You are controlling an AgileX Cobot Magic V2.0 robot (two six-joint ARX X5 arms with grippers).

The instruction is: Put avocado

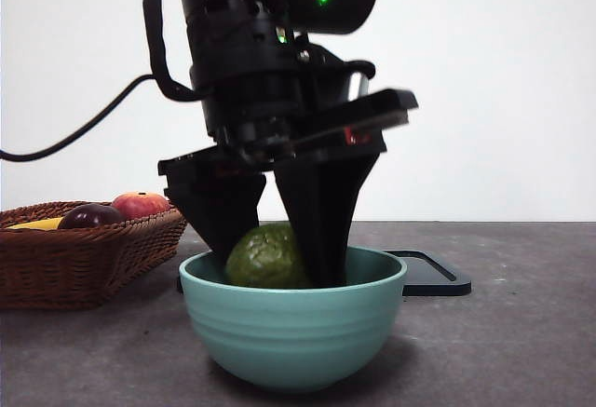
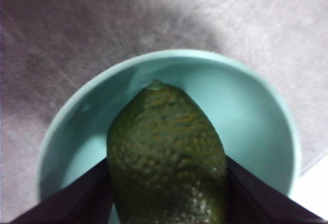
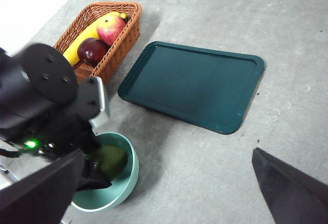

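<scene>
Teal bowl (image 1: 293,332) cradles the avocado (image 1: 267,258), my left pincer (image 1: 279,263) clamped round it (only my right wrist shows the whole tray (image 3: 195,83)); right pincer (image 3: 169,193) wide.

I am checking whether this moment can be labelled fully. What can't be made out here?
- Whether the avocado rests on the bowl's floor: front view, the bowl wall hides it.
- The avocado's near end: left wrist view, cut off by the edge between the left pincer fingers.
- The bowl's left side: right wrist view, hidden behind the left arm.
</scene>
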